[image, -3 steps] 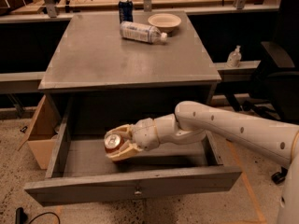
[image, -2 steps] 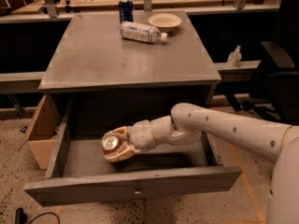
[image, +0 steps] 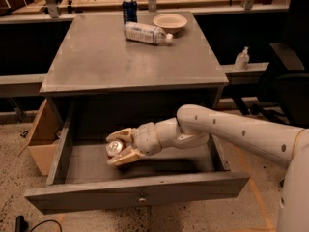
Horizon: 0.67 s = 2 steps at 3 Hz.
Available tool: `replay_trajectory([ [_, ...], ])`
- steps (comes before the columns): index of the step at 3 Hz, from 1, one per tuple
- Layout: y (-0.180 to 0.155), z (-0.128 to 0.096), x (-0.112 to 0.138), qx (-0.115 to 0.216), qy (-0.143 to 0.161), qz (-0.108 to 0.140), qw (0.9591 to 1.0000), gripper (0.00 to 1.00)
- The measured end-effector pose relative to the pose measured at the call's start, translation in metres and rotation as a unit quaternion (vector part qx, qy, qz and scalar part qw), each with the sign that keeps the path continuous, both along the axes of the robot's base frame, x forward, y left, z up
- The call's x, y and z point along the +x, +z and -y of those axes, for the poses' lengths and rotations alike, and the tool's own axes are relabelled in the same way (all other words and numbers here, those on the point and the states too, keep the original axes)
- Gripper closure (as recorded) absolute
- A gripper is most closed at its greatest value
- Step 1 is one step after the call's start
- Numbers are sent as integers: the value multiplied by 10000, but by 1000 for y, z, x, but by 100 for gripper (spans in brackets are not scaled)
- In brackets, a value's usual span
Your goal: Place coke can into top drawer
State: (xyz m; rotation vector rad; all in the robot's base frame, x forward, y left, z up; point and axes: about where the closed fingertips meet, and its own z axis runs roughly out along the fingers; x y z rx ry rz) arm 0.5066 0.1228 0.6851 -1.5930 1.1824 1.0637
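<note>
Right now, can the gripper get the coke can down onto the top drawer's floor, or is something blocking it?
Probably yes. The gripper, jaws opening around the coke can, is inside the open top drawer, low over its floor; nothing shows beneath it, and the cabinet top clears the arm.

A matt grey finish is shown by the top drawer (image: 193, 190) and the cabinet top (image: 96, 62). Near the drawer's left edge, the shiny metal end of the coke can (image: 114, 148) is between the opening jaws of the smooth, cream, plastic-looking gripper (image: 116, 149).
</note>
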Motion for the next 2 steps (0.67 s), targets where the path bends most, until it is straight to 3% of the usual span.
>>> replay_trajectory([
  [1, 24, 21, 1, -146, -254, 73, 9995, 0],
  [2, 59, 53, 2, -319, -584, 263, 9974, 17],
])
